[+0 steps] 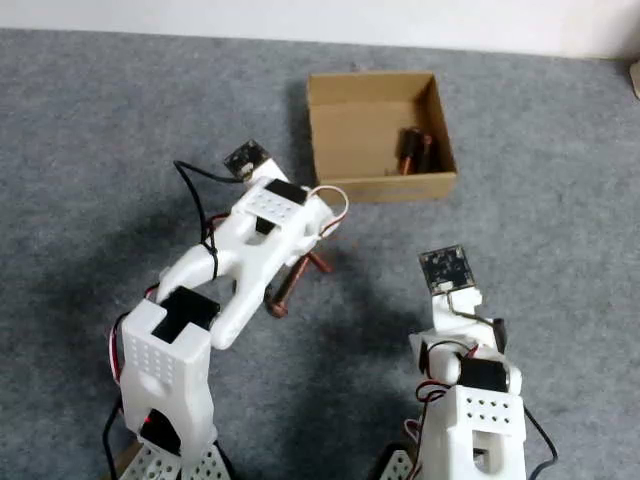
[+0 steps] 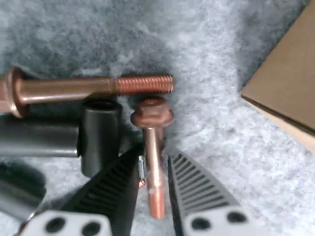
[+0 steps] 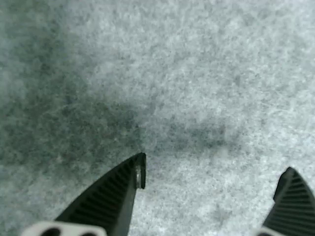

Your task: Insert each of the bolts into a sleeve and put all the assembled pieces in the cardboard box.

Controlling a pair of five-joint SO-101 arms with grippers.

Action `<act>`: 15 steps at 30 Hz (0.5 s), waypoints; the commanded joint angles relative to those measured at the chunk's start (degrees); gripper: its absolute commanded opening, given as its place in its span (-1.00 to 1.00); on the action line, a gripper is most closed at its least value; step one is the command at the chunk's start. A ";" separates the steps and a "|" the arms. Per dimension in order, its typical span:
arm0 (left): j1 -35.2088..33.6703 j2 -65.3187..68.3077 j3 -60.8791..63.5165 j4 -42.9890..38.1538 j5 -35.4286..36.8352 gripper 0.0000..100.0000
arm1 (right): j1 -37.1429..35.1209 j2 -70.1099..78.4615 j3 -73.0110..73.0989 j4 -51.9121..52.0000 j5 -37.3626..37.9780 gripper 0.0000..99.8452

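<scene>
In the left wrist view, a short copper bolt [image 2: 152,162] lies on the grey carpet with its hex head [image 2: 151,114] pointing away. My left gripper [image 2: 155,153] is shut on its shank. Just beyond lie a long copper bolt [image 2: 88,88], a black sleeve [image 2: 101,135] and a second black sleeve [image 2: 37,140]. From above, the left gripper [image 1: 322,245] sits just below the cardboard box [image 1: 345,135], over the long bolt [image 1: 288,288]. Dark assembled pieces [image 1: 415,152] lie in the box. My right gripper [image 3: 215,167] stands open over bare carpet.
A corner of the box [image 2: 290,88] stands close beside the left gripper. The right arm [image 1: 470,370] stays at the lower right, apart from the parts. Grey carpet [image 1: 540,230] covers the whole table.
</scene>
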State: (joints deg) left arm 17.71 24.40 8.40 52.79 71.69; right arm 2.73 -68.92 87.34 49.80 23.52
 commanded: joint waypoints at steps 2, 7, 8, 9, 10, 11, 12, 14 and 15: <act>-0.66 -0.22 -0.13 1.76 -0.88 -0.99 | 0.57 -0.48 -0.22 -1.45 0.70 -0.24; -0.75 -2.24 -1.10 2.20 -5.89 -0.99 | 0.57 -0.48 -0.22 -1.45 0.70 -0.24; -0.57 -3.38 -1.19 3.43 -9.41 -0.99 | 0.57 -0.48 -0.22 -1.45 0.70 -0.24; -0.40 -4.62 -1.63 5.19 -13.19 -0.99 | 0.57 -0.48 -0.22 -1.45 0.70 -0.24; -0.31 -6.29 -1.63 6.68 -17.41 -0.99 | 0.57 -0.48 -0.22 -1.45 0.70 -0.24; 0.31 -8.04 -1.45 7.82 -21.71 -0.99 | 0.57 -0.48 -0.22 -1.45 0.70 -0.24; 0.84 -9.71 -1.19 8.53 -26.20 -0.99 | 0.57 -0.48 -0.22 -1.45 0.70 -0.24; 1.80 -12.26 -0.92 9.93 -33.85 -0.99 | 0.57 -0.48 -0.22 -1.45 0.70 -0.24; 2.33 -13.49 -0.13 10.20 -36.92 -0.99 | 0.57 -0.48 -0.22 -1.45 0.70 -0.24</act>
State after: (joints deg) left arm 17.80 17.36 8.22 61.14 44.79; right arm 2.73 -68.92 87.34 49.80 23.52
